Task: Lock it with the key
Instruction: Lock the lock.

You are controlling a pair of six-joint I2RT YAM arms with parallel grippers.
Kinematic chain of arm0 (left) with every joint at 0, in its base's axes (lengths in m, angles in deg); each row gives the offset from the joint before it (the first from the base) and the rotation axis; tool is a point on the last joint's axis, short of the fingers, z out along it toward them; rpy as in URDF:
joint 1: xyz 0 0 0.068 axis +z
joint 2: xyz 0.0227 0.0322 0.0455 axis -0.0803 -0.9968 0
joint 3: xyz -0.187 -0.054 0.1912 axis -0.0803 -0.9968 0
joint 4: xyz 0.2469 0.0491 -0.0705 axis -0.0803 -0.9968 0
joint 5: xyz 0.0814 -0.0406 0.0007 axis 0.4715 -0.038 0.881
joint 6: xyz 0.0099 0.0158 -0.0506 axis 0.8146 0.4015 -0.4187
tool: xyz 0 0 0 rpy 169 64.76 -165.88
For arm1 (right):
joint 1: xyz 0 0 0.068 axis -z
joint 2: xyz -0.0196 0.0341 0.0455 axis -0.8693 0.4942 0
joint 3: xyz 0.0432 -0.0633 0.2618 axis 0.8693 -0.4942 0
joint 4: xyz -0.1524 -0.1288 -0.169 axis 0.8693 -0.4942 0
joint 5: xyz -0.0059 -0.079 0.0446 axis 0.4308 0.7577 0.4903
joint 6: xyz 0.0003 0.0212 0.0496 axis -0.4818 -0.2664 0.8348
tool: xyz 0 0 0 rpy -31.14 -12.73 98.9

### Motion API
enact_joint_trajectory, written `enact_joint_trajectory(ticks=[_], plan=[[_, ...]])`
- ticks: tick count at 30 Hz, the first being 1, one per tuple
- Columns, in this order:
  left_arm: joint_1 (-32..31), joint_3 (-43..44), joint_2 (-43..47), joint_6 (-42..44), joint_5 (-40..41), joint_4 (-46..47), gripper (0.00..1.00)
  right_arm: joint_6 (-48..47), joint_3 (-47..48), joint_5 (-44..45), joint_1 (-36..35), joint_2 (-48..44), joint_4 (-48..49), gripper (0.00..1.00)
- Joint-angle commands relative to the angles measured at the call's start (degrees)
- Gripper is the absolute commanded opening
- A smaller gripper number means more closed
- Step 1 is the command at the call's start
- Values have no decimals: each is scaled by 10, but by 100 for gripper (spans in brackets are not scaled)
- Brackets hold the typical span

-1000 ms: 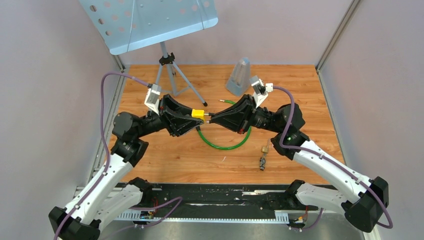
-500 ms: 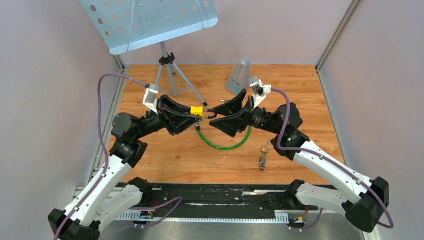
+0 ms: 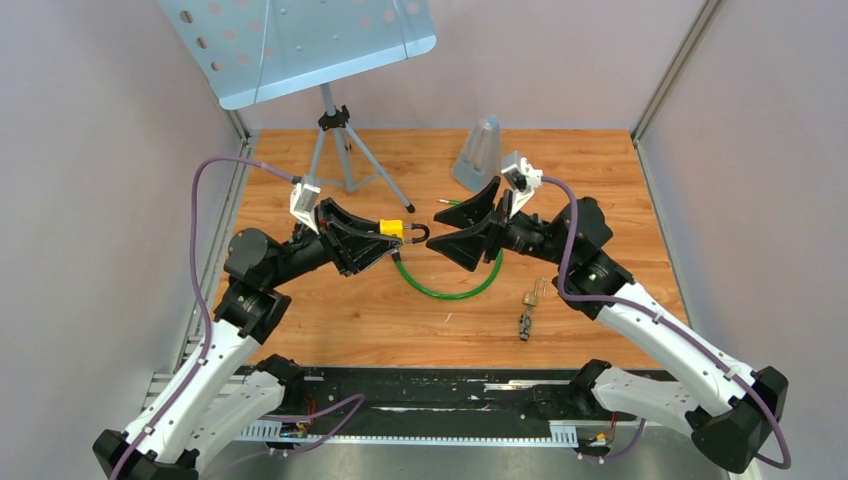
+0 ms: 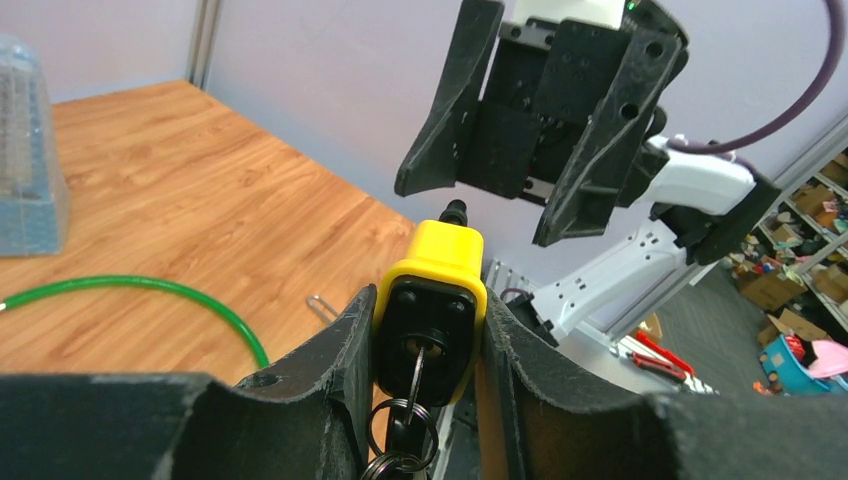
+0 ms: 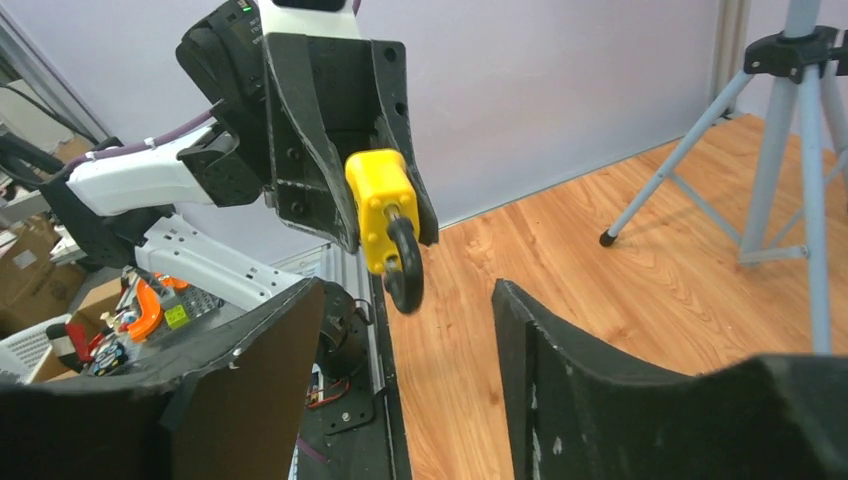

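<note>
A yellow padlock (image 3: 395, 229) with a black shackle (image 3: 421, 234) is held above the table, and my left gripper (image 3: 390, 236) is shut on its body. In the left wrist view a key (image 4: 416, 368) on a ring sits in the keyhole of the padlock's (image 4: 432, 268) black underside. My right gripper (image 3: 439, 231) stands open just right of the shackle, touching nothing. The right wrist view shows the padlock (image 5: 377, 203) and its shackle (image 5: 404, 270) straight ahead of the open jaws.
A green cable loop (image 3: 452, 291) lies on the wooden table under both grippers. A tripod music stand (image 3: 338, 140) stands at the back left and a grey-blue wedge-shaped object (image 3: 478, 152) at the back. A small brass padlock (image 3: 531, 297) with keys lies at the right front.
My right gripper, shut at the shackle a second ago, has opened and drawn back to the right. The left gripper has kept hold of the padlock and shifted slightly left.
</note>
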Motion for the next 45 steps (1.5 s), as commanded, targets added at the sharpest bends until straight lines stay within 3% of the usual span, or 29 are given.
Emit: enact_joint_trajectory(ticks=[1, 5, 11, 14, 27, 45], plan=[[3, 1, 12, 23, 2, 1, 0, -6, 47, -45, 0, 32, -29, 58], [3, 4, 9, 26, -8, 0, 0, 10, 54, -43, 1, 61, -26, 38], [3, 7, 7, 24, -17, -11, 0, 19, 37, -65, 1, 69, 7, 20], [4, 7, 7, 22, -24, -11, 0, 19, 33, -67, 1, 69, 12, 1], [3, -1, -46, -27, -110, 32, 0, 98, 0, -71, -11, 116, 132, 0], [-9, -66, -56, -32, -56, 65, 0, 158, 35, -58, -96, 202, 191, 0]])
